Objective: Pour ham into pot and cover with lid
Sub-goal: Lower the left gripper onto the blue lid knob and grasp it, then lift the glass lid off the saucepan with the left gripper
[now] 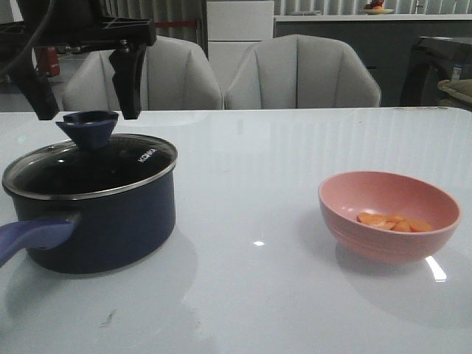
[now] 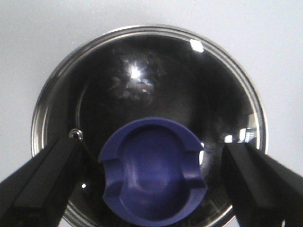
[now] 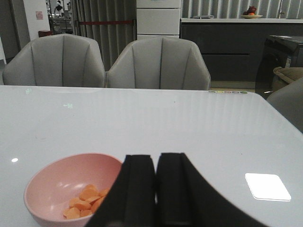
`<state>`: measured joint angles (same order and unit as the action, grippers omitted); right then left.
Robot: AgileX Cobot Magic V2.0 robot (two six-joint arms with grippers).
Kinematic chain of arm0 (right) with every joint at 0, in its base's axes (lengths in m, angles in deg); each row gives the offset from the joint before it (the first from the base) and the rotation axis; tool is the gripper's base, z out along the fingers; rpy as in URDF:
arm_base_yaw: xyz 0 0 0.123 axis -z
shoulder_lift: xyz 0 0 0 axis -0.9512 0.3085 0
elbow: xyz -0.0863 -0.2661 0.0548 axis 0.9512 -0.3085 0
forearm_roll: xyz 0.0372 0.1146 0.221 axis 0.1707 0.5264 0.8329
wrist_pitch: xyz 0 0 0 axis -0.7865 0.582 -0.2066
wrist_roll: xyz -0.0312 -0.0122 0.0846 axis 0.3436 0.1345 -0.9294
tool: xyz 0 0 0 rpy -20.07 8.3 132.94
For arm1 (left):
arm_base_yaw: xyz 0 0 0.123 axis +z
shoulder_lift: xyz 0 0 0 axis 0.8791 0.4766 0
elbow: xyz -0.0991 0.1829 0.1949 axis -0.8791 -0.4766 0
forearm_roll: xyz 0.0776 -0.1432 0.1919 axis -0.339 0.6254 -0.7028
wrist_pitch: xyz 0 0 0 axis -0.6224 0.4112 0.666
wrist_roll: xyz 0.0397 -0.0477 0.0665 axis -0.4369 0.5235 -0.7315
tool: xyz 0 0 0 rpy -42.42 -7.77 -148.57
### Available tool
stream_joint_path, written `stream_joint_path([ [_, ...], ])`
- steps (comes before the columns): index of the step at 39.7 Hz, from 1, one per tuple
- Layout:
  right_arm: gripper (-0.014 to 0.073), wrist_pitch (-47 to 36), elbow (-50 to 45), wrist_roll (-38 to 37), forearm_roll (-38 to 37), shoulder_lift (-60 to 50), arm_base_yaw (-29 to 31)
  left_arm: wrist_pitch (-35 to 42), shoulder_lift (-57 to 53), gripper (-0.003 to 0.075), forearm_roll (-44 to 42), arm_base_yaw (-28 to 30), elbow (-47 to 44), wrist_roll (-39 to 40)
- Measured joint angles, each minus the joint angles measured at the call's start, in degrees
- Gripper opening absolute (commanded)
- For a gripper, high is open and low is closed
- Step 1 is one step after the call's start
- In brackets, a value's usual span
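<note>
From the front, the pot [image 1: 96,221] stands near the left edge of the table [image 1: 251,295], and its handle [image 1: 33,237] points toward the front left corner. The lid [image 1: 92,168] sits on the pot, with its knob [image 1: 88,127] up. The left gripper [image 1: 87,96] hangs just above the knob with its fingers apart, one on each side, not touching it. Near the right edge is a pink bowl [image 1: 389,214] with the ham [image 1: 394,223] inside.

In the left wrist view, the knob [image 2: 154,172] lies between the two spread fingers [image 2: 42,184], over the glass lid [image 2: 151,94].

In the right wrist view, the right gripper [image 3: 156,182] has its fingers together, holding nothing, just beside the bowl [image 3: 57,182] with the ham [image 3: 85,201].
</note>
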<state>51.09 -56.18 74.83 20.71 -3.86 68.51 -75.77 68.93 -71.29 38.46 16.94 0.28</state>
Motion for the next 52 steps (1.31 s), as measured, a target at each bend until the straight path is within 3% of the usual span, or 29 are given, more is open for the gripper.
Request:
stream_joint_path([
  [16, 0.0153, 0.0, 0.0, 0.0, 0.0, 0.0, 0.0, -2.0, 3.7, 0.0608, 3.0, 0.0, 0.3, 0.4],
  [21, 0.0153, 0.0, 0.0, 0.0, 0.0, 0.0, 0.0, -2.7, 4.3, 0.0502, 2.9, 0.0, 0.7, 0.4],
  [32, 0.0153, 0.0, 0.0, 0.0, 0.0, 0.0, 0.0, -3.2, 4.5, 0.0191, 3.0, 0.1, 1.2, 0.9],
  [37, 0.0153, 0.0, 0.0, 0.0, 0.0, 0.0, 0.0, -3.3, 4.5, 0.0111, 3.0, 0.1, 1.2, 0.9],
  [52, 0.0153, 0.0, 0.0, 0.0, 0.0, 0.0, 0.0, -4.6, 5.2, 0.0114, 2.6, 0.1, 3.4, 0.6],
])
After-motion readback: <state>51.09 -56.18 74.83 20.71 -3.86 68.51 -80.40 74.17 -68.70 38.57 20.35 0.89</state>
